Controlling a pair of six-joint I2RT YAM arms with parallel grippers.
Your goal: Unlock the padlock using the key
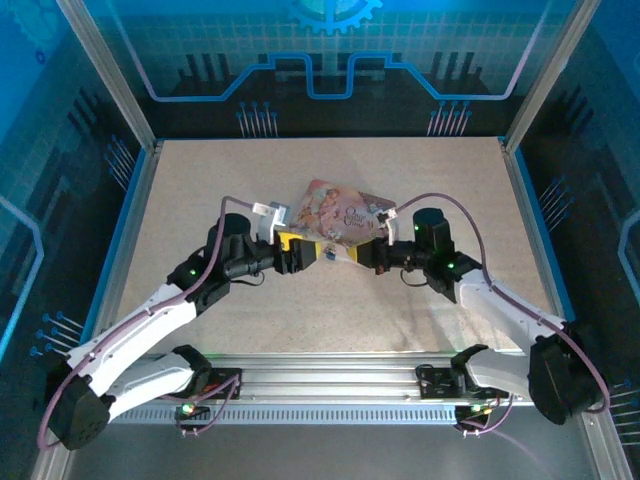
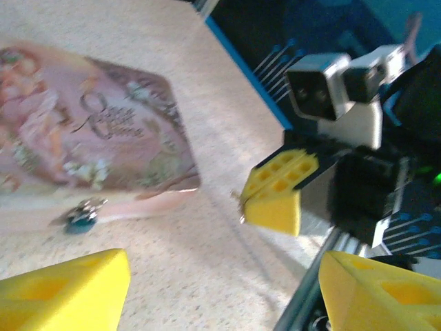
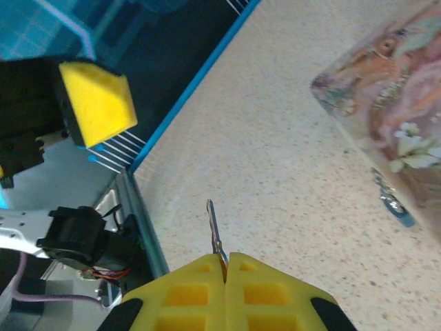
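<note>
The padlock, tiny and silvery-blue, lies on the speckled table against the near edge of the pink tin; it also shows beside the tin in the right wrist view. My right gripper is shut on the key, whose thin blade sticks out past the yellow pads. From the left wrist, that gripper hangs to the right of the padlock, with the key at its tip. My left gripper is open, nothing between its fingers. Seen from above, both grippers face each other just in front of the tin.
The pink illustrated tin lies flat mid-table, turned diagonally. A blue-edged frame borders the table at left and right. An aluminium rail runs along the near edge between the arm bases.
</note>
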